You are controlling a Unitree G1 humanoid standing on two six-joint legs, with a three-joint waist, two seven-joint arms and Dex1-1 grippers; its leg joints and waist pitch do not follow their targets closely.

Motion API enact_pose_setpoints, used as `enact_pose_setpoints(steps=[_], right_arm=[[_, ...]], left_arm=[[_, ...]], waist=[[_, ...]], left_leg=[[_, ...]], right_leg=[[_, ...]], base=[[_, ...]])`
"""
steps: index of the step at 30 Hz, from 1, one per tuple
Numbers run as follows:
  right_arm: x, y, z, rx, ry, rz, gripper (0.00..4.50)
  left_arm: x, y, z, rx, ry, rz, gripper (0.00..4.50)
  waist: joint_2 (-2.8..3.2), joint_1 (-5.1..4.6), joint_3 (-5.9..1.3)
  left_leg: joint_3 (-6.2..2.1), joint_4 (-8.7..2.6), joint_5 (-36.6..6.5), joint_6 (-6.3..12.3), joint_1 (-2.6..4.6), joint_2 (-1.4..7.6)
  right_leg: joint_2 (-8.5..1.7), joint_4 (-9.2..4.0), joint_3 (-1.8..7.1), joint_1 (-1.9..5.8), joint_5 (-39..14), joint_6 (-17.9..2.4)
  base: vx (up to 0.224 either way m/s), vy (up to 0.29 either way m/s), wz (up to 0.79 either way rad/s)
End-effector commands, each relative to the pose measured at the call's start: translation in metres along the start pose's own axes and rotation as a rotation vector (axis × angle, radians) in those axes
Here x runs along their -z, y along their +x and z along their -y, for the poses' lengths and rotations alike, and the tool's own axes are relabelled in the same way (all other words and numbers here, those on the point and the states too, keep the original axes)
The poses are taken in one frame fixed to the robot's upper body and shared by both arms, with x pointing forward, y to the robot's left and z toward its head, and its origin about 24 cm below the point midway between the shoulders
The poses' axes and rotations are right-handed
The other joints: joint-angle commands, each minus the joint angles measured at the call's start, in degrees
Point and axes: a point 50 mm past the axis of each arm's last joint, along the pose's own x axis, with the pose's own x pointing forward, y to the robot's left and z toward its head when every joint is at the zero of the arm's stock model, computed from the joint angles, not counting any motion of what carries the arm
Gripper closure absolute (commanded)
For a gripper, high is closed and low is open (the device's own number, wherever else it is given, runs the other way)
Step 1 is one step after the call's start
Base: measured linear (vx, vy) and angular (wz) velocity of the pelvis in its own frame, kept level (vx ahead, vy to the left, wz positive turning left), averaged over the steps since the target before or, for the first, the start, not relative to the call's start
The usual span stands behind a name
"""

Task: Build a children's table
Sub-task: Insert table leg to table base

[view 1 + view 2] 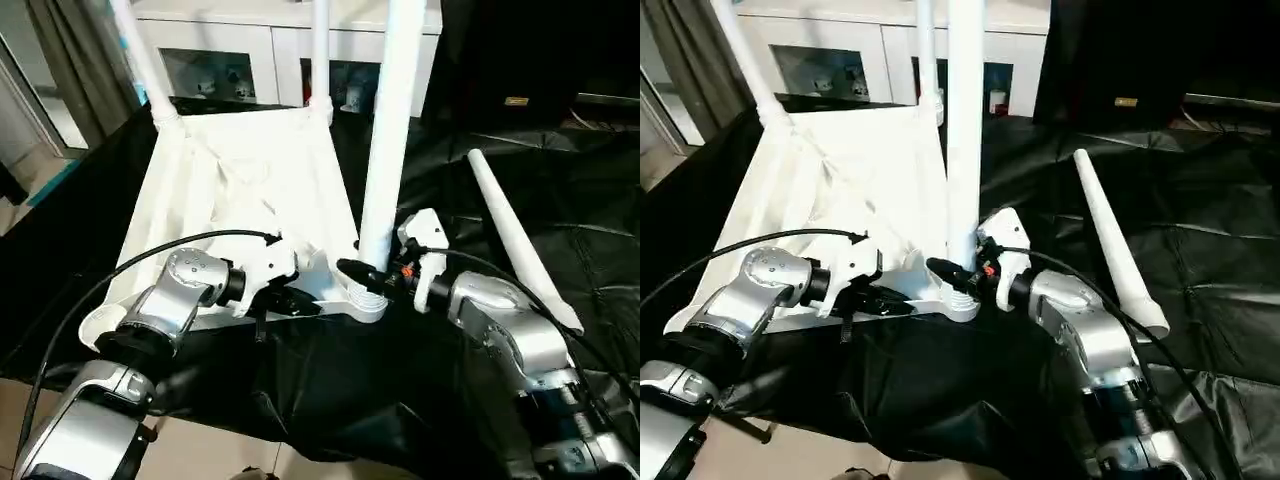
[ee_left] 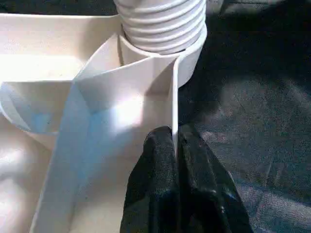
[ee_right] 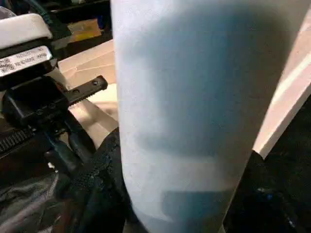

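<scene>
The white plastic tabletop is seen upside down on a black, creased sheet, its ribbed underside facing up. Two round tube legs are stood in the far corner sockets. A third leg, smooth and thick, is set upright in the near corner socket. The fourth leg, tapered toward a rounded far end and flared at the near end, is laid loose on the sheet, well apart from the top.

The left pincer is closed on the thin upright edge wall of the tabletop, just beside the near socket; its black, matte fingers are pressed to either side of that wall. In the left wrist view, threaded ridges are shown at the foot of the third leg where it enters the socket, a detail also made out from the head views.

The right pincer is closed around the base of the third leg, one black finger being seen on each side of the tube in the right wrist view.

A white cabinet with glass doors is seen behind.
</scene>
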Motion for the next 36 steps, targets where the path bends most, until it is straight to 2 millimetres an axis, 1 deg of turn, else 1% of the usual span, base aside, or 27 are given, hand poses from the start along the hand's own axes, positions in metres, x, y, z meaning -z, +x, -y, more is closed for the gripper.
enact_pose_setpoints(steps=[1, 3, 4, 8, 9, 10, 11, 13, 14, 15, 16, 18, 19, 20, 22, 24, 25, 26, 27, 28, 29, 30, 31, 33, 34, 35, 36], right_arm=[[0.012, -0.002, 0.004, 0.030, 0.030, -0.030, 2.58], [0.014, -0.002, 0.005, 0.033, 0.045, -0.024, 2.58], [0.016, -0.003, 0.005, 0.040, 0.070, -0.014, 2.58], [0.021, -0.007, 0.007, 0.054, 0.114, 0.008, 2.58], [0.025, -0.009, 0.007, 0.063, 0.144, 0.025, 2.58], [0.025, -0.009, 0.007, 0.063, 0.144, 0.025, 2.58], [0.030, -0.012, 0.008, 0.077, 0.181, 0.048, 2.58], [0.042, -0.016, 0.008, 0.105, 0.238, 0.076, 2.58], [0.042, -0.016, 0.008, 0.105, 0.238, 0.076, 2.58], [0.051, -0.019, 0.006, 0.122, 0.264, 0.093, 2.58], [0.051, -0.019, 0.006, 0.122, 0.264, 0.093, 2.58], [0.058, -0.021, 0.003, 0.139, 0.290, 0.114, 2.58], [0.060, -0.022, 0.002, 0.149, 0.298, 0.123, 2.58], [0.062, -0.022, 0.002, 0.155, 0.304, 0.130, 2.58], [0.066, -0.023, 0.000, 0.168, 0.313, 0.141, 2.58], [0.068, -0.023, -0.001, 0.172, 0.313, 0.145, 2.58], [0.071, -0.024, -0.003, 0.178, 0.306, 0.149, 2.58], [0.072, -0.025, -0.004, 0.181, 0.299, 0.151, 2.58], [0.073, -0.026, -0.005, 0.191, 0.283, 0.152, 2.58], [0.076, -0.027, -0.005, 0.206, 0.270, 0.152, 2.58], [0.076, -0.027, -0.005, 0.209, 0.270, 0.153, 2.58], [0.076, -0.028, -0.004, 0.222, 0.259, 0.150, 2.58], [0.076, -0.028, -0.004, 0.223, 0.242, 0.145, 2.58], [0.075, -0.028, -0.004, 0.216, 0.208, 0.134, 2.58], [0.074, -0.028, -0.004, 0.212, 0.197, 0.130, 2.58], [0.074, -0.027, -0.004, 0.207, 0.182, 0.124, 2.58], [0.072, -0.026, -0.003, 0.188, 0.138, 0.101, 2.58]], left_arm=[[0.004, 0.000, 0.003, 0.021, -0.023, 0.006, 4.50], [0.004, 0.000, 0.003, 0.023, -0.024, 0.006, 4.50], [0.004, 0.000, 0.003, 0.025, -0.025, 0.007, 4.50], [0.004, 0.000, 0.003, 0.027, -0.028, 0.007, 4.50], [0.005, -0.001, 0.004, 0.028, -0.030, 0.008, 4.50], [0.005, -0.001, 0.004, 0.028, -0.030, 0.008, 4.50], [0.005, -0.001, 0.004, 0.029, -0.030, 0.006, 4.50], [0.005, -0.002, 0.003, 0.028, -0.031, 0.005, 4.50], [0.005, -0.002, 0.003, 0.028, -0.031, 0.005, 4.50], [0.005, -0.002, 0.002, 0.023, -0.029, 0.006, 4.50], [0.005, -0.002, 0.002, 0.023, -0.029, 0.006, 4.50], [0.004, -0.003, 0.001, 0.018, -0.027, 0.007, 4.50], [0.003, -0.003, 0.001, 0.018, -0.027, 0.006, 4.50], [0.003, -0.003, 0.000, 0.018, -0.026, 0.005, 4.50], [0.003, -0.004, 0.000, 0.017, -0.024, 0.003, 4.50], [0.003, -0.005, -0.001, 0.016, -0.022, 0.002, 4.50], [0.002, -0.005, -0.001, 0.013, -0.021, 0.001, 4.50], [0.002, -0.006, -0.002, 0.011, -0.019, 0.000, 4.50], [0.002, -0.006, -0.002, 0.007, -0.018, 0.000, 4.50], [0.002, -0.007, -0.003, 0.005, -0.018, -0.001, 4.50], [0.002, -0.007, -0.003, 0.005, -0.018, -0.001, 4.50], [0.002, -0.006, -0.003, 0.004, -0.018, -0.002, 4.50], [0.002, -0.006, -0.003, 0.004, -0.017, -0.003, 4.50], [0.002, -0.005, -0.003, 0.007, -0.015, -0.006, 4.50], [0.002, -0.005, -0.003, 0.008, -0.015, -0.006, 4.50], [0.002, -0.005, -0.003, 0.008, -0.015, -0.006, 4.50], [0.002, -0.005, -0.003, 0.010, -0.015, -0.007, 4.50]], waist=[[-0.35, 0.25, -4.45], [-0.40, 0.25, -4.51], [-0.25, 0.28, -4.58], [-0.35, 0.28, -4.63], [-0.10, 0.35, -4.75], [-0.16, 0.35, -4.72], [-0.18, 0.38, -4.79], [0.10, 0.45, -4.77], [0.22, 0.47, -4.74], [0.46, 0.55, -4.72], [0.35, 0.47, -4.67], [0.47, 0.57, -4.58], [0.81, 0.67, -4.59], [0.84, 0.66, -4.60], [1.14, 0.61, -4.49], [1.03, 0.58, -4.57], [1.51, 0.67, -4.54], [1.54, 0.63, -4.49], [1.73, 0.61, -4.49], [1.71, 0.53, -4.43], [1.96, 0.56, -4.37], [1.90, 0.49, -4.34], [2.04, 0.49, -4.29], [2.12, 0.39, -4.19], [2.13, 0.38, -4.20], [2.26, 0.37, -4.14], [2.16, 0.29, -4.10]], left_leg=[[-1.16, -3.78, -5.25, 4.13, 0.83, 3.37], [-1.14, -3.73, -5.20, 4.31, 0.83, 3.31], [-1.16, -3.70, -5.24, 4.32, 0.83, 3.31], [-1.15, -3.69, -5.35, 4.35, 0.82, 3.33], [-1.18, -3.62, -4.82, 4.58, 0.84, 3.35], [-1.18, -3.63, -4.79, 4.68, 0.80, 3.37], [-1.22, -3.63, -4.58, 4.76, 0.80, 3.36], [-1.21, -3.63, -5.59, 4.80, 0.84, 3.39], [-1.25, -3.63, -5.84, 4.70, 0.77, 3.39], [-1.30, -3.73, -6.14, 4.51, 0.86, 3.41], [-1.28, -3.76, -6.37, 4.50, 0.81, 3.42], [-1.33, -3.83, -7.00, 4.30, 0.83, 3.41], [-1.40, -3.87, -7.39, 4.07, 0.89, 3.39], [-1.38, -3.91, -7.66, 3.97, 0.93, 3.41], [-1.45, -4.02, -8.59, 3.72, 0.93, 3.38], [-1.44, -4.00, -8.55, 3.89, 0.82, 3.29], [-1.48, -3.97, -8.84, 3.84, 0.84, 3.24], [-1.46, -4.03, -9.19, 3.78, 0.86, 3.29], [-1.57, -4.11, -9.52, 3.63, 0.84, 3.33], [-1.52, -4.13, -9.91, 3.50, 0.79, 3.31], [-1.58, -4.18, -10.21, 3.44, 0.83, 3.28], [-1.59, -4.27, -10.80, 3.37, 0.83, 3.31], [-1.62, -4.37, -11.34, 3.19, 0.90, 3.32], [-1.65, -4.53, -12.57, 2.71, 0.95, 3.36], [-1.67, -4.53, -12.64, 2.64, 0.94, 3.35], [-1.67, -4.55, -12.78, 2.60, 0.93, 3.35], [-1.67, -4.61, -12.96, 2.46, 0.92, 3.34]], right_leg=[[-4.61, -3.74, 3.15, 3.04, 1.52, -16.62], [-4.62, -3.75, 3.15, 3.10, 1.95, -16.62], [-4.68, -3.72, 3.16, 3.14, 1.93, -16.66], [-4.65, -3.75, 3.14, 3.16, 1.92, -16.65], [-4.64, -3.67, 3.11, 3.18, 2.99, -16.73], [-4.64, -3.61, 3.13, 3.14, 3.39, -16.85], [-4.62, -3.52, 3.08, 3.22, 3.83, -16.94], [-4.76, -3.66, 3.07, 3.12, 3.70, -17.28], [-4.80, -3.64, 3.05, 3.13, 3.59, -17.34], [-4.66, -3.63, 2.98, 3.09, 3.47, -17.29], [-4.66, -3.71, 3.00, 3.06, 3.45, -17.27], [-4.69, -3.76, 2.98, 3.09, 2.99, -17.26], [-4.72, -3.79, 2.93, 3.13, 2.42, -17.18], [-4.70, -3.89, 2.94, 3.10, 2.31, -17.12], [-4.62, -3.93, 2.90, 3.05, 2.30, -17.19], [-4.68, -3.96, 2.90, 3.15, 2.34, -17.03], [-4.76, -4.04, 2.86, 3.14, 1.56, -16.86], [-4.73, -4.18, 2.87, 3.05, 1.16, -16.72], [-4.71, -4.12, 2.84, 3.11, 0.90, -16.66], [-4.68, -4.27, 2.84, 3.06, 0.86, -16.52], [-4.64, -4.25, 2.82, 3.05, 0.68, -16.48], [-4.61, -4.32, 2.81, 3.02, 0.14, -16.39], [-4.55, -4.37, 2.77, 2.98, -0.44, -16.30], [-4.55, -4.48, 2.82, 2.94, -1.75, -16.11], [-4.59, -4.48, 2.84, 2.97, -1.76, -16.12], [-4.60, -4.51, 2.87, 2.94, -1.79, -16.13], [-4.53, -4.53, 2.85, 2.96, -1.89, -16.05]], base=[[0.000, 0.000, 0.00], [0.000, 0.000, 0.00], [0.000, 0.000, 0.00], [0.000, 0.000, 0.00], [0.000, 0.000, 0.00], [0.000, 0.000, 0.00], [0.000, 0.000, 0.00], [0.000, 0.000, 0.00], [0.000, 0.000, 0.00], [0.000, 0.000, 0.00], [0.000, 0.000, 0.00], [0.000, 0.000, 0.00], [0.000, 0.000, 0.00], [0.000, 0.000, 0.00], [0.000, 0.000, 0.00], [0.000, 0.000, 0.00], [0.000, 0.000, 0.00], [0.000, 0.000, 0.00], [0.000, 0.000, 0.00], [0.000, 0.000, 0.00], [0.000, 0.000, 0.00], [0.000, 0.000, 0.00], [0.000, 0.000, 0.00], [0.000, 0.000, 0.00], [0.000, 0.000, 0.00], [0.000, 0.000, 0.00], [0.000, 0.000, 0.00]])
